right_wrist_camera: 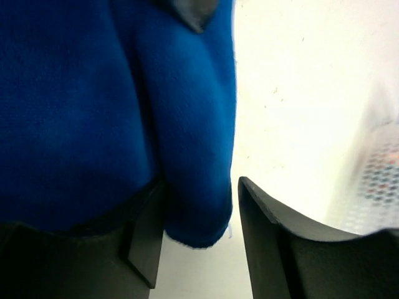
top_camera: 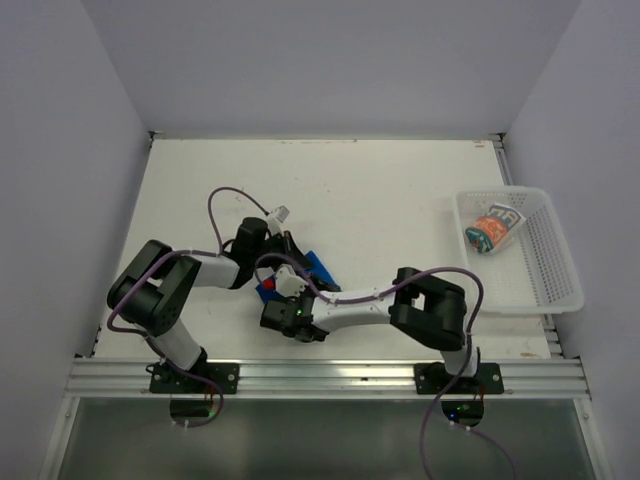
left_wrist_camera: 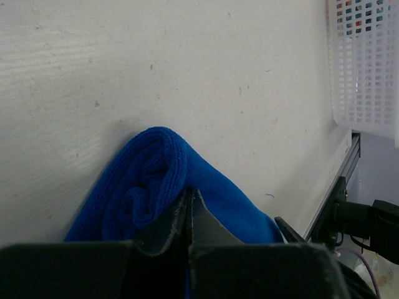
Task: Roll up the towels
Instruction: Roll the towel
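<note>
While the overhead view buries both grips under the clustered wrists, the wrist cameras resolve them. Left fingers: pressed tight together, tips against the blue towel, whose rolled end shows a spiral of folds. Whether any cloth is pinched between them cannot be told. Right fingers: parted, one end of the towel lying between them against one finger, the other finger standing clear. Only from above is it seen that this towel lies on the counter between the two grippers, and that the patterned towel sits rolled inside the white basket at the right edge — well apart.
</note>
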